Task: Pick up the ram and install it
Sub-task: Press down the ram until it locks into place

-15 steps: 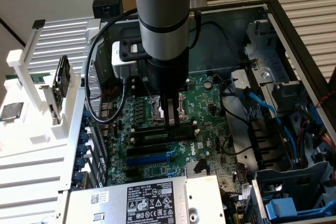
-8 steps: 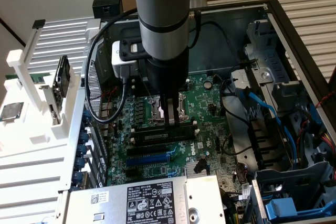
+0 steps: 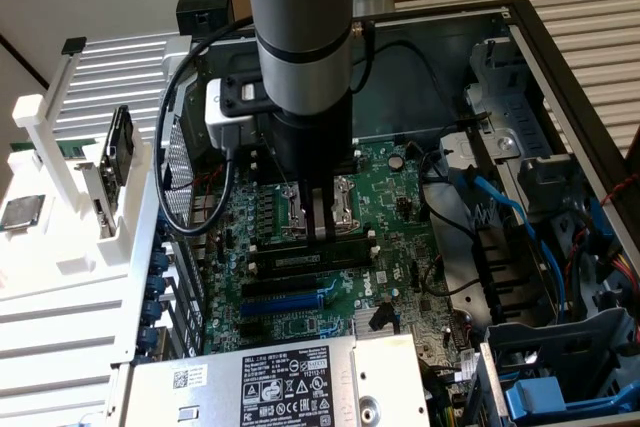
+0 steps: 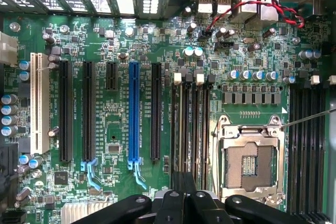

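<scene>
My gripper reaches straight down into the open computer case, onto the black memory slots beside the empty processor socket. The ram lies as a long dark stick along one of those slots, right under the fingertips. Seen from the wrist, the gripper has its two fingers drawn close together over the slot row, shut on the ram's upper edge. From there the stick is edge-on and hard to tell apart from the slots. White end clips stand at the slots' far ends.
On the exterior view's left, a white rack holds a small silver processor chip and a dark leaning board. Blue cables and drive cages fill the case's right side. The power supply sits in front. Expansion slots flank the memory slots.
</scene>
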You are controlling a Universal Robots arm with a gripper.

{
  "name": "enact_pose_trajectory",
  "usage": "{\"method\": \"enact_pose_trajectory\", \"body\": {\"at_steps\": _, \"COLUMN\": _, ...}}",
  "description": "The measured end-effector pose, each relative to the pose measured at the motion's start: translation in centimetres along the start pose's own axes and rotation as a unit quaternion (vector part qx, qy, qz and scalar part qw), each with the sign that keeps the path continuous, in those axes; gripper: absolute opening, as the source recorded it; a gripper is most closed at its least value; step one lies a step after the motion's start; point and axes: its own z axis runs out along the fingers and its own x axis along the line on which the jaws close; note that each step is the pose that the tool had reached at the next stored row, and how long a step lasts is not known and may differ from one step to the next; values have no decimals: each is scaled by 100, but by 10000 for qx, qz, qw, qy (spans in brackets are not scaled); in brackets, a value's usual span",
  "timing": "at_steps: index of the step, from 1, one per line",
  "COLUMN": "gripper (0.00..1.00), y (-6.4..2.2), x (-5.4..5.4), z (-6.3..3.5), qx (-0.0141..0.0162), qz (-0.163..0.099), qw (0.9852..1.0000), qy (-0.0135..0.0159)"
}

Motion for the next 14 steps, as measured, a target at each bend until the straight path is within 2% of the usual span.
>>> {"method": "enact_pose_trajectory", "body": {"at_steps": 3, "gripper": 10, "y": 13, "x": -14, "z": 14, "qx": 1, "qz": -1, "qw": 10000, "qy": 12}}
{"method": "enact_pose_trajectory", "body": {"at_steps": 8, "gripper": 10, "y": 14, "x": -25, "z": 34, "qx": 1, "qz": -2, "qw": 10000, "qy": 64}}
{"method": "enact_pose_trajectory", "body": {"at_steps": 14, "gripper": 10, "y": 15, "x": -42, "z": 42, "qx": 1, "qz": -1, "qw": 10000, "qy": 84}}
